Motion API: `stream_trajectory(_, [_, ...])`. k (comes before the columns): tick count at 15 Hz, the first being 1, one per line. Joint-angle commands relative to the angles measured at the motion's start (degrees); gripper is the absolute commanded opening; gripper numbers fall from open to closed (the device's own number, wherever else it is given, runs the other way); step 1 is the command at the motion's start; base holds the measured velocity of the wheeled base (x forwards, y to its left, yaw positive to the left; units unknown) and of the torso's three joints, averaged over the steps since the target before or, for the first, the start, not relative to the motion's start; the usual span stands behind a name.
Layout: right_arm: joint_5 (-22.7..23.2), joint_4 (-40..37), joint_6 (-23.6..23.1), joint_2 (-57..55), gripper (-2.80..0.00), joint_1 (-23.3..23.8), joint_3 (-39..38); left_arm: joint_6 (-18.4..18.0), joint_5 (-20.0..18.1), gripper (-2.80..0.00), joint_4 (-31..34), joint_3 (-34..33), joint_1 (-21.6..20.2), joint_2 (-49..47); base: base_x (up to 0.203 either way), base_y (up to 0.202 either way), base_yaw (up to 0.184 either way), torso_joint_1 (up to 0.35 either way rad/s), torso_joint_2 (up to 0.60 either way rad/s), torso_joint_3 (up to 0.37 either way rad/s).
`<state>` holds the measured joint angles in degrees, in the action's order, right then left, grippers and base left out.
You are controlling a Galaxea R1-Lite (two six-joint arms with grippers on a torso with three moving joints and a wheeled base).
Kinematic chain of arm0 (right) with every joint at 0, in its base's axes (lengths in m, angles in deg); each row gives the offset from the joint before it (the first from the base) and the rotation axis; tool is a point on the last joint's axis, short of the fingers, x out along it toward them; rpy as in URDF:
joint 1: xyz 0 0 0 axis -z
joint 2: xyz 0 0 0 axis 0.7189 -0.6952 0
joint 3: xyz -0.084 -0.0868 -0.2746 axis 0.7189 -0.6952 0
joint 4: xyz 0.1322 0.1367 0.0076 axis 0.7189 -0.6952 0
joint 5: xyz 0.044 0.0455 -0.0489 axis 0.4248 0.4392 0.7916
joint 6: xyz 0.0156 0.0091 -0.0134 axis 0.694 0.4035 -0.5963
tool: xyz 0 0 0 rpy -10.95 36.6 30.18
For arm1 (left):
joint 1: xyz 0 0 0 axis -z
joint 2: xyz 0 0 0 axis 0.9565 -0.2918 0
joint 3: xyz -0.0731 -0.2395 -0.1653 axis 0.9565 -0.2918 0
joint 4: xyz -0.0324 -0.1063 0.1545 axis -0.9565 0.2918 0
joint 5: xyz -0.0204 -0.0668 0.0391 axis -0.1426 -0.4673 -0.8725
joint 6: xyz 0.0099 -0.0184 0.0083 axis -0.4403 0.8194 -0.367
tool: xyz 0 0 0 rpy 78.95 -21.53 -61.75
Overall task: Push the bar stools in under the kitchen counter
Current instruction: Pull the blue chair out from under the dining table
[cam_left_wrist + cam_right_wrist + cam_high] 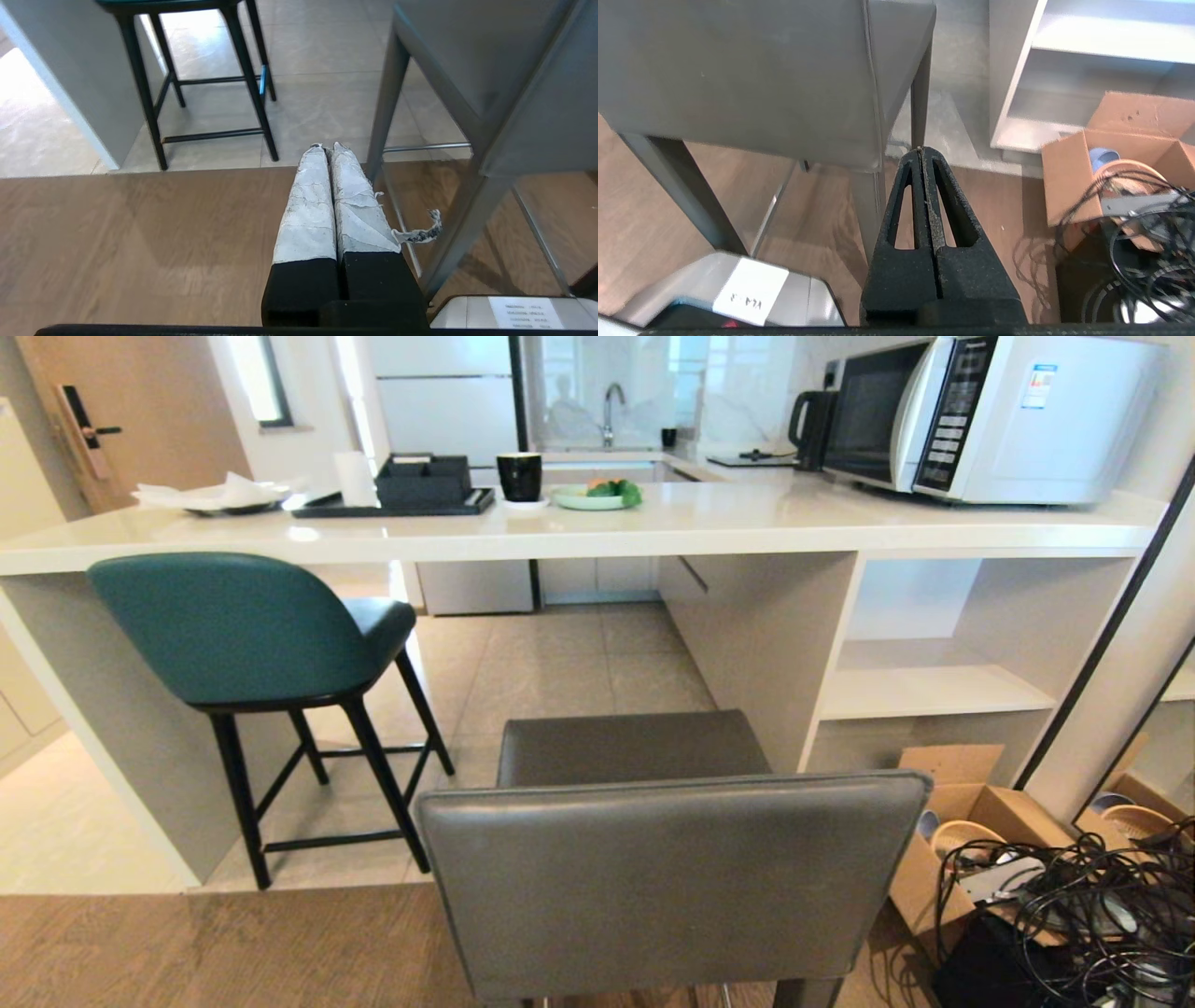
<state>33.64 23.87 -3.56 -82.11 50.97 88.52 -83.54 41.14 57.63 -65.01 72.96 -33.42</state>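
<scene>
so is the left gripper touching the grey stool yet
Apart. In the left wrist view the left gripper, jaws shut, hangs over the floor with bare floor showing between its tip and the grey stool leg beside it.

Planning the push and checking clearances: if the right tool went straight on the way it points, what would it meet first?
Probably the grey stool's rear leg: the shut right tool points at it, just beside the backrest's edge. Depth is unclear, so it might slip past toward the floor.
</scene>
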Motion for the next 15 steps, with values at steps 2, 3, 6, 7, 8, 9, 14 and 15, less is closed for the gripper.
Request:
stream_trajectory(2, [1.1,1.8,0.3,-0.2,-2.80,0.0,-0.9,-2.3,-2.1,-2.80,0.3,0.0,0.0,0.0,0.000,0.000,0.000,0.000,0.00,0.000])
stream_trajectory(3, [0.9,3.8,0.5,-0.2,-2.80,0.0,-1.3,-2.4,-2.1,-2.80,0.2,-0.1,0.0,0.0,0.000,0.000,0.000,0.000,0.00,0.000])
stream_trajectory(6, [1.7,2.9,5.6,-0.2,-2.80,0.0,-1.2,-2.0,-2.1,-2.80,0.3,-0.2,0.0,0.0,0.000,0.000,0.000,0.000,0.00,0.000])
stream_trajectory(7, [3.7,2.8,11.0,-0.2,-2.80,0.0,-1.2,-2.0,-2.0,-2.80,0.3,-0.2,0.0,0.0,0.000,0.000,0.000,0.000,0.00,0.000])
stream_trajectory(8, [6.5,3.0,15.4,-0.2,-2.80,0.0,-1.2,-2.0,-1.9,-2.80,0.2,-0.2,0.0,0.0,0.000,0.000,0.000,0.000,0.00,0.000])
stream_trajectory(9, [6.4,3.0,16.0,-0.2,-2.80,0.0,-1.2,-1.8,-1.7,-2.80,0.1,-0.2,0.0,0.0,0.000,0.000,0.000,0.000,0.00,0.000])
stream_trajectory(14, [9.6,4.4,7.7,0.1,-2.80,-5.0,3.5,-1.8,-2.0,-2.80,0.2,-0.2,0.0,0.0,0.000,0.000,0.000,0.000,0.00,0.000])
stream_trajectory(15, [10.1,2.2,7.4,-0.1,-2.80,-6.9,6.5,-1.8,-2.0,-2.80,0.2,-0.2,0.0,0.0,0.000,0.000,0.000,0.000,0.00,0.000])
